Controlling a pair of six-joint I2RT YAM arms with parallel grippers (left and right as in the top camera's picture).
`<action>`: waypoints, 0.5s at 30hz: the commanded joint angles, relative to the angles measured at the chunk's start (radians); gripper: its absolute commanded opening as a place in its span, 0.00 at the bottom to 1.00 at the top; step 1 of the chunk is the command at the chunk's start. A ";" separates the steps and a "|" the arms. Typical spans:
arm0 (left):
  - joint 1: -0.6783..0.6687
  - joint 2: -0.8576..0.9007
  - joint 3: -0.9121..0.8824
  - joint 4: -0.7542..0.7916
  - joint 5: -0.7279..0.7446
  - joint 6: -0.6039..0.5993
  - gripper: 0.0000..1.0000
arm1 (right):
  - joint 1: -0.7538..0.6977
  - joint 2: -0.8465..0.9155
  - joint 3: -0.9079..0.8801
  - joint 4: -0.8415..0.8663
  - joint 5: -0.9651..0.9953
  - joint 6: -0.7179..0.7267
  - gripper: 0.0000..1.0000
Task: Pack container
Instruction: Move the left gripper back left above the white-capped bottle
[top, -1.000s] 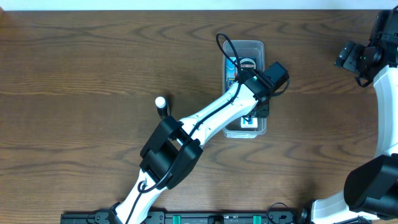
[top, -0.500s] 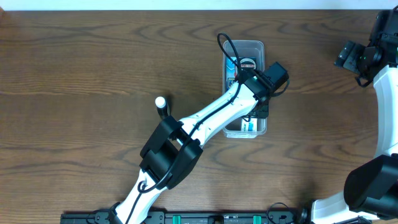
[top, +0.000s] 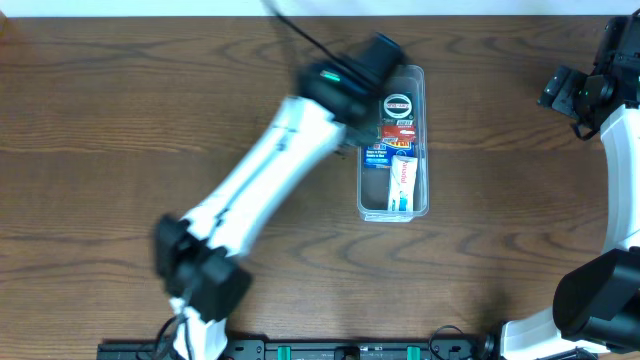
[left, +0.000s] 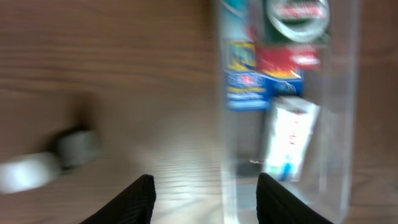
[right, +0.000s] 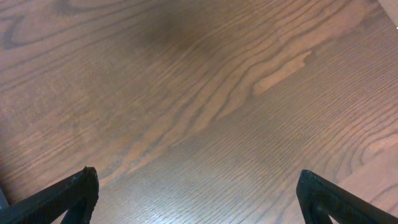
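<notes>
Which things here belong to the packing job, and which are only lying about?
Belonging to the job: the container; inside it, the dark green box, the red and blue box, the white tube.
Lying about: a small white and grey object, blurred, outside the container; perhaps still to be packed.

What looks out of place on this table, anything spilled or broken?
Nothing looks spilled or broken. The box and tube lie tidily inside the clear container. Only a small white-and-grey item, too blurred to identify, lies on the table outside it.
</notes>
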 joint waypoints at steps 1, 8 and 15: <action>0.115 -0.052 0.014 -0.062 -0.035 0.100 0.53 | -0.004 0.009 0.000 -0.002 0.011 -0.013 0.99; 0.315 -0.051 -0.032 -0.148 0.018 0.099 0.53 | -0.004 0.009 0.000 -0.002 0.011 -0.013 0.99; 0.375 -0.049 -0.160 -0.121 0.027 0.135 0.53 | -0.004 0.009 0.000 -0.002 0.011 -0.013 0.99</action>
